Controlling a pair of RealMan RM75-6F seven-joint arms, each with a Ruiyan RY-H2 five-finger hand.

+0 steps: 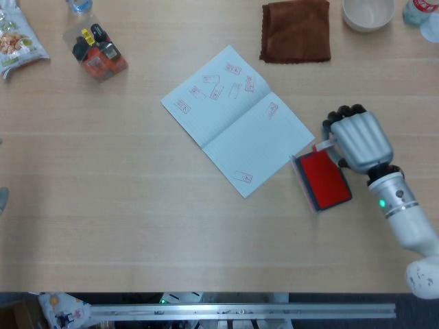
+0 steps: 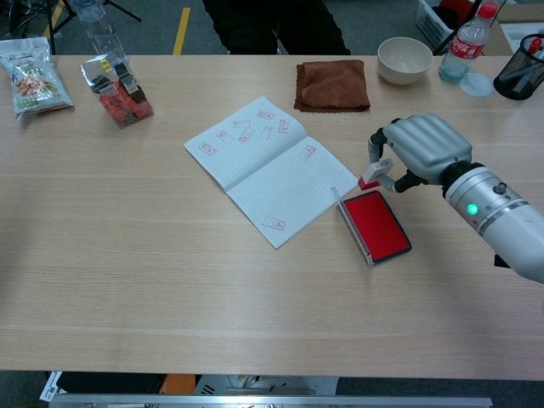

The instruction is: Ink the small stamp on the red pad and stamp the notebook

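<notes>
I've got the stamp [image 2: 374,173] pinched in my right hand [image 2: 422,150], lifted clear of the red pad [image 2: 376,225] and hanging just off its 12 o'clock end. The pad sits open on the table [image 2: 170,280], right by the notebook's [image 2: 263,167] 4 o'clock corner. The notebook's lying open with a bunch of red marks on it, mostly on the far page.

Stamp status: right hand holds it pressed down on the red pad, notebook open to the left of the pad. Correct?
Not quite. The right hand holds the small stamp lifted clear of the red pad, not pressed on it; the chest view shows the gap. The notebook does lie open left of the pad.
</notes>
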